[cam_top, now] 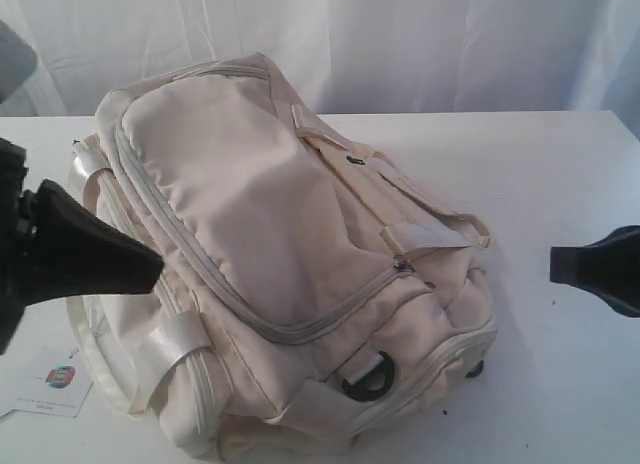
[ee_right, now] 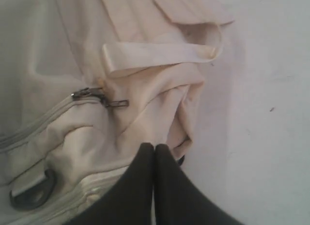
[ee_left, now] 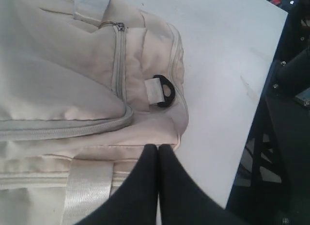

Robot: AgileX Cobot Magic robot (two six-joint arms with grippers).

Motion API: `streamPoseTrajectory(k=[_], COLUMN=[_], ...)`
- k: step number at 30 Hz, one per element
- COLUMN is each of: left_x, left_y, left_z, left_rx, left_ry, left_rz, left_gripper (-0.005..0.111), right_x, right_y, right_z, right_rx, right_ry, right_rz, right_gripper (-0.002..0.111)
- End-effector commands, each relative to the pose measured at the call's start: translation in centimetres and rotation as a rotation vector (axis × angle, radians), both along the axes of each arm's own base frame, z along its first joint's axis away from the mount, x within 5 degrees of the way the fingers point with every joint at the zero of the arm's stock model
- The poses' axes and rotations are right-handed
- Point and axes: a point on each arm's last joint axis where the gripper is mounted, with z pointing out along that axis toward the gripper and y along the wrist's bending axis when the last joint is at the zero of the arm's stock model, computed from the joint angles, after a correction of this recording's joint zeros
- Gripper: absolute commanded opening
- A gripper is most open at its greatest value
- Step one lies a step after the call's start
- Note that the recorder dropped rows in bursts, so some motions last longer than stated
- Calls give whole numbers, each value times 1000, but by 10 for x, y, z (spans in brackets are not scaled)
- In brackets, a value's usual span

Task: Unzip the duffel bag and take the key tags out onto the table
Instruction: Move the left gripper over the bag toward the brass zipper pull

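Exterior view: the duffel bag [cam_top: 260, 244] lies on the table [cam_top: 560, 164], left of the middle and tilted so one end points toward the camera. It is a bulky, softly rounded sack of matte cream-white fabric, creased and sagging in places. Its long pale zipper [cam_top: 190, 254] curves around the top panel and is run fully closed, so what the bag holds cannot be seen. The zipper pull [cam_top: 403, 267] sits at the end of the track on the right side of the bag. A glossy, satin-like white strap [cam_top: 180, 344] loops over the near corner, and a black D-ring [cam_top: 370, 376] hangs from a fabric tab on the near end. A small white paper card [cam_top: 55, 384] with a coloured logo lies flat on the tabletop just beside the bag's left corner. Folds of white curtain [cam_top: 400, 44] hang behind.

The left gripper [cam_top: 150, 267], black and tapering to a point, has its two fingers pressed together with nothing between them. It hovers in the air above the bag's left side. From the left wrist camera its tips [ee_left: 158, 148] hang over the bag's seamed edge, near the ribbed strap [ee_left: 89, 186] and the D-ring [ee_left: 167, 91].

The right gripper [cam_top: 555, 264] is close beside the bag's right end, its fingers likewise closed on nothing. From its wrist camera the tips [ee_right: 154, 146] point at crumpled fabric, with the metal zipper pull [ee_right: 114, 103] lying flat nearby.
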Motion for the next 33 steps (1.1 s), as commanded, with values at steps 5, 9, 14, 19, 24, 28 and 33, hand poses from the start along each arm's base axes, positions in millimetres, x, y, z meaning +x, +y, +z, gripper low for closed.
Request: streamPoseTrajectory(k=[5, 9, 14, 19, 24, 28, 33], left_x=[11, 17, 23, 34, 60, 76, 84], left_y=[-52, -82, -115, -159, -195, -211, -220], left_z=[-6, -6, -1, -5, -21, -35, -51], left_rx=[119, 185, 270, 342, 335, 293, 295], left_ry=[30, 29, -1, -33, -92, -234, -251], left_rz=[-117, -161, -179, -204, -189, -204, -194], left_gripper=[0, 0, 0, 0, 0, 15, 50], right_x=[32, 57, 89, 116, 128, 134, 140], right_y=[21, 27, 32, 22, 15, 15, 16], right_z=[13, 9, -2, -2, -9, -12, -23], right_rx=[-105, -139, -195, -139, -104, -107, -89], right_ry=[140, 187, 286, 335, 334, 302, 341], right_rz=[268, 279, 313, 285, 241, 210, 188], right_gripper=[0, 0, 0, 0, 0, 0, 0])
